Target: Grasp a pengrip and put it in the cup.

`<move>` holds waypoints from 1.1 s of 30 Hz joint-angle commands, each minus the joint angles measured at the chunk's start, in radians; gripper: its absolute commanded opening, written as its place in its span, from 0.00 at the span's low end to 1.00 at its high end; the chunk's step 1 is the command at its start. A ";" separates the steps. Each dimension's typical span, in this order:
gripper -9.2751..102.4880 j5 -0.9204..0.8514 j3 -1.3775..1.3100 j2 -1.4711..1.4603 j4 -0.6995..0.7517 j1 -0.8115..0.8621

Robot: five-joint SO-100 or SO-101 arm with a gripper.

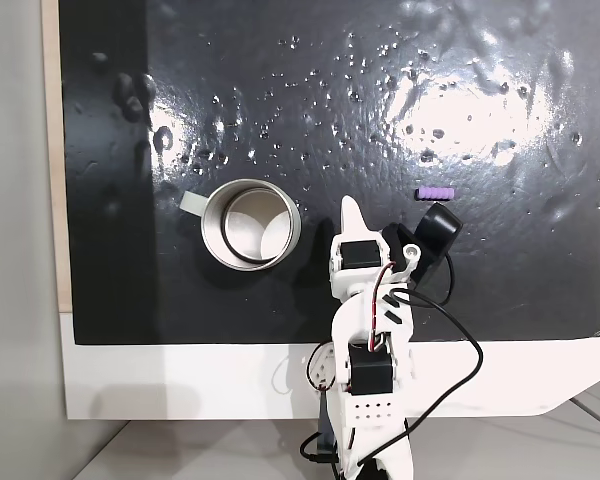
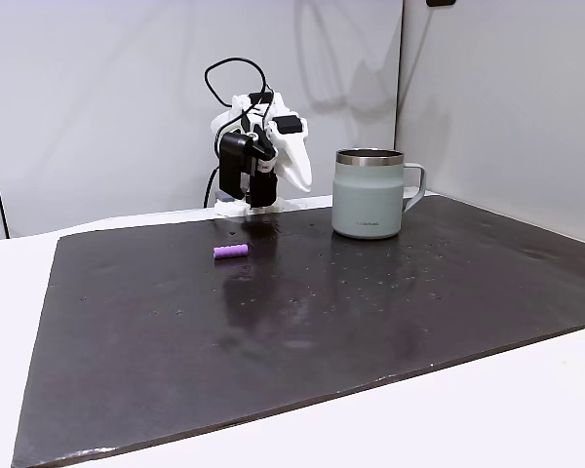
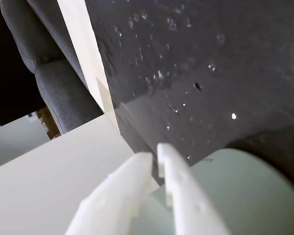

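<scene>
Purple and ribbed, the pengrip (image 1: 436, 192) lies flat on the black mat, up and right of our gripper (image 1: 352, 205) in that fixed view, its long axis running across. The gripper is nearly closed and empty, with the cup (image 1: 250, 224) just to its left.

A tiny purple ribbed pengrip (image 1: 436, 192) lies on a glossy black mat (image 1: 380, 120) speckled with pale glinting spots. The round metal cup (image 2: 370, 195) is pale grey-green outside with a silvery rim. The arm's tool (image 3: 154, 152) is white; the bench (image 2: 526, 409) is white.
</scene>
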 commanded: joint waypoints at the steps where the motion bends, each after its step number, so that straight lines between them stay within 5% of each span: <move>1: 0.08 -0.038 -0.166 -0.025 0.084 0.055; 17: 0.09 -0.321 -0.830 -0.729 0.463 0.322; 33: 0.31 -0.433 -1.241 -1.256 0.621 0.515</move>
